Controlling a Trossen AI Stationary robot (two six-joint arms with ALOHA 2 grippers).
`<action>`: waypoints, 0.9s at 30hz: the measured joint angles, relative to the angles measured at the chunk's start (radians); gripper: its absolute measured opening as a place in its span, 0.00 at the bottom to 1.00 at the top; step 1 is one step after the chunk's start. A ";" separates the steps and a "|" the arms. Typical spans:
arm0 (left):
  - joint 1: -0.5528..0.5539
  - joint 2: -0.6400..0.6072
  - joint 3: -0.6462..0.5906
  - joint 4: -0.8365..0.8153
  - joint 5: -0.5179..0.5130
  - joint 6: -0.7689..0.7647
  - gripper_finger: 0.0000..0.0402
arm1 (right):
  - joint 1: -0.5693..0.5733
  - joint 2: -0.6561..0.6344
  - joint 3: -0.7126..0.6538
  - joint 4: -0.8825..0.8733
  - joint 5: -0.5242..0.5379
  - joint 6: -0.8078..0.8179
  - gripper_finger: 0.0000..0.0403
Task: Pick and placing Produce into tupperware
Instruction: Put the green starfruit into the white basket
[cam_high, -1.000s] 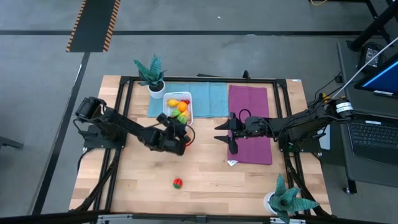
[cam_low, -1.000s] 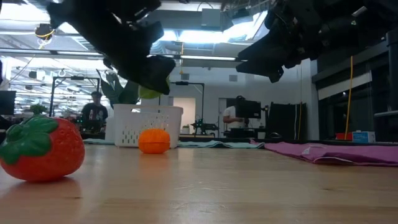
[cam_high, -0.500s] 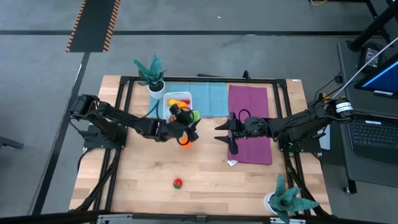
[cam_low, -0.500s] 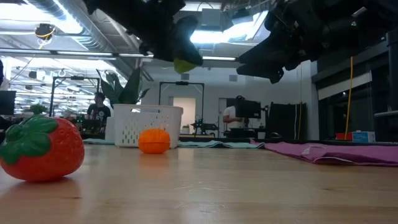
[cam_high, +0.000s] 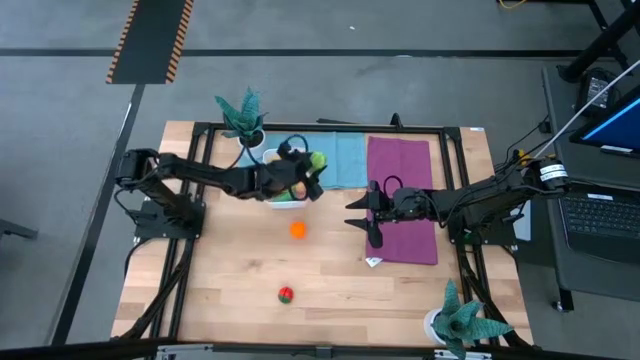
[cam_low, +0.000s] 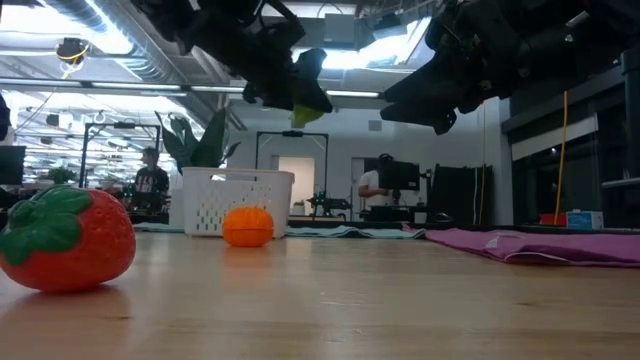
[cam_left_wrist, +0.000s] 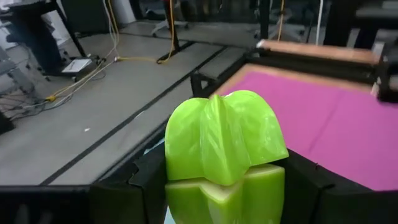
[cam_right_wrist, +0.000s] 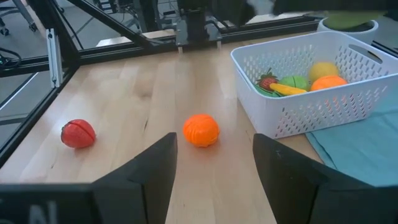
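My left gripper (cam_high: 310, 170) is shut on a lime-green ribbed produce piece (cam_left_wrist: 222, 146) and holds it in the air over the tupperware, a white perforated basket (cam_right_wrist: 311, 102) with several produce pieces inside. An orange piece (cam_high: 297, 229) and a red piece (cam_high: 285, 294) rest on the wooden table. My right gripper (cam_high: 358, 212) hangs open above the table at the left edge of the purple cloth, with nothing between its fingers. My left gripper pinches the green piece by its two opposite sides (cam_left_wrist: 171, 168) between its two fingers (cam_left_wrist: 140, 183). The fingers lie nearly level and point toward the table's right. The piece is lifted clear, above the basket (cam_low: 235, 200).
A teal cloth (cam_high: 340, 158) lies under the basket, with a purple cloth (cam_high: 402, 200) to its right. Potted plants stand at the far left (cam_high: 243, 118) and near right (cam_high: 462, 322). A black frame rims the table. People show in the room behind.
My left gripper, still shut on the green piece, has risen and swung from above the table's middle toward the far edge, ending over the basket and turning as it went. The orange piece it stood over has stayed in place on the table.
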 joint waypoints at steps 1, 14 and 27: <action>0.015 0.000 0.000 0.021 0.014 0.007 0.52 | 0.000 0.000 0.000 0.000 0.000 0.000 0.53; 0.195 -0.033 -0.196 0.402 0.106 0.070 0.52 | 0.000 0.000 0.000 -0.012 0.000 -0.003 0.53; 0.201 -0.370 -0.571 0.496 0.154 0.022 0.52 | -0.004 0.000 0.000 -0.020 0.001 -0.026 0.53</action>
